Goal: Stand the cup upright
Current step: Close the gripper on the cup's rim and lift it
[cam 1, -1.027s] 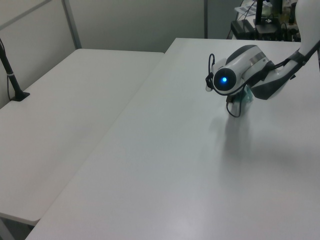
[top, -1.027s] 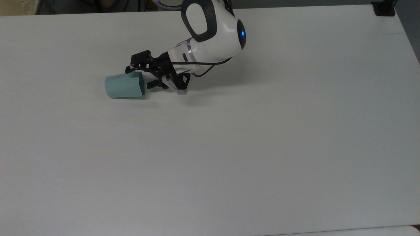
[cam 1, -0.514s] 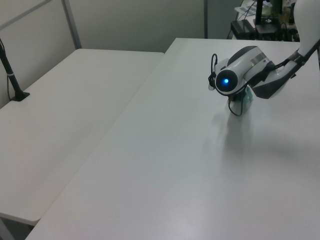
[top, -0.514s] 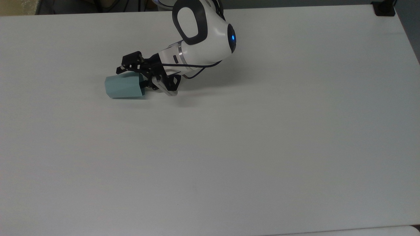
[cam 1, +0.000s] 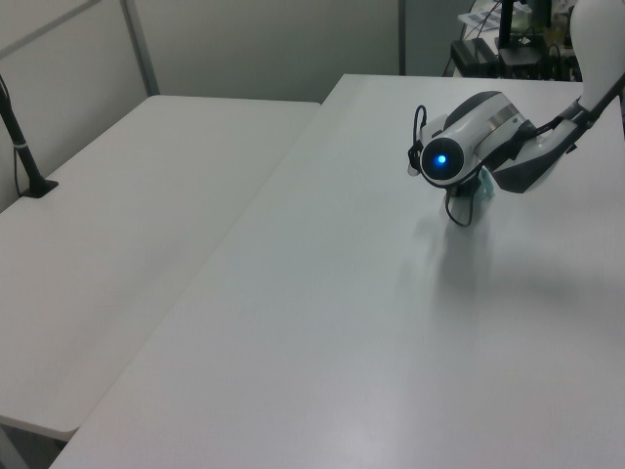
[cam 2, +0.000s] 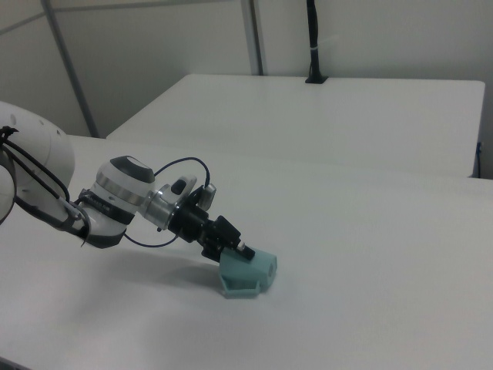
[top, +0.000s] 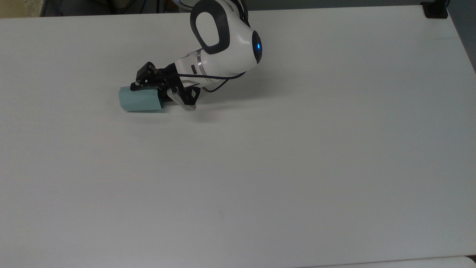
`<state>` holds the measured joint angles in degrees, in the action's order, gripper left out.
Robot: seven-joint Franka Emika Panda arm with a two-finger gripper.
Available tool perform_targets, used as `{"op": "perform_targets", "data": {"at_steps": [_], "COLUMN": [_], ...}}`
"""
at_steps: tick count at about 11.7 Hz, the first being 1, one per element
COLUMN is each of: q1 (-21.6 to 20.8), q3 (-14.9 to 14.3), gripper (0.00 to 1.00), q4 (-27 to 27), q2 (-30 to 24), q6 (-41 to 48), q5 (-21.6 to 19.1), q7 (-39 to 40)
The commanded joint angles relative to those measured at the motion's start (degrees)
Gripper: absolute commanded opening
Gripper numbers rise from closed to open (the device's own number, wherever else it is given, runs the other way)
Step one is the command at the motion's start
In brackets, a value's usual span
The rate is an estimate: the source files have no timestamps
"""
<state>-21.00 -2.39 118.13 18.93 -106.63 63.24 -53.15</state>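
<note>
One cup (top: 140, 100) lay on its side on the white tabletop (top: 282, 160), in the top view's far left part. Its narrow base pointed to the top view's left and its wide mouth to the top view's right, toward the arm. In the right view the cup (cam 2: 248, 274) rested on a flat side, its base turned to the right view's right and toward the near edge.

The black claw (top: 158, 89) sat at the mouth end of the cup, slanting down from the top view's right. One finger lay along the cup's upper far edge, touching it; the other was low at the mouth rim. Whether the fingers pinched the cup's wall or merely stood against it, I could not tell. In the right view the claw (cam 2: 231, 245) met the cup at its upper left corner.

Behind the claw, the white arm (top: 223, 41) rose toward the far edge, a blue light on its joint. In the left view the arm (cam 1: 469, 147) hid most of the cup.

A second white table (cam 1: 127, 234) stood beside the tabletop, on the left view's left.
</note>
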Motion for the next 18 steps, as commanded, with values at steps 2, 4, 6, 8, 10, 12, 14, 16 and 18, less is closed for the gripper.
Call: {"op": "perform_targets", "data": {"at_steps": [2, 4, 6, 8, 10, 12, 14, 16, 18], "q1": [-0.1, 0.0, -0.1, -0.1, -0.1, -0.1, 0.0, 0.1, 0.4], "q3": [-0.3, -0.3, -0.3, -0.3, -0.3, -0.3, -0.5, -0.7, -0.7], "gripper": [0.00, 0.00, 0.00, 0.00, 0.00, 0.00, 0.00, 0.00, 0.00], "q4": [2.0, 2.0, 1.9, 1.4, 0.5, -1.7, -3.1, -3.2, -3.2], "q2": [-0.5, -0.5, -0.8, -1.9, -4.1, -5.9, -7.5, -9.6, -10.9], "q6": [-1.7, -1.7, -1.7, -1.8, -1.9, -2.9, -3.4, -10.0, -13.8], "q5": [2.4, 2.3, 2.3, 1.4, -0.2, -5.8, -9.1, -15.3, -22.1], "q7": [-1.8, -1.9, -1.8, -1.4, -0.5, 4.3, 6.2, 6.1, 7.4]}}
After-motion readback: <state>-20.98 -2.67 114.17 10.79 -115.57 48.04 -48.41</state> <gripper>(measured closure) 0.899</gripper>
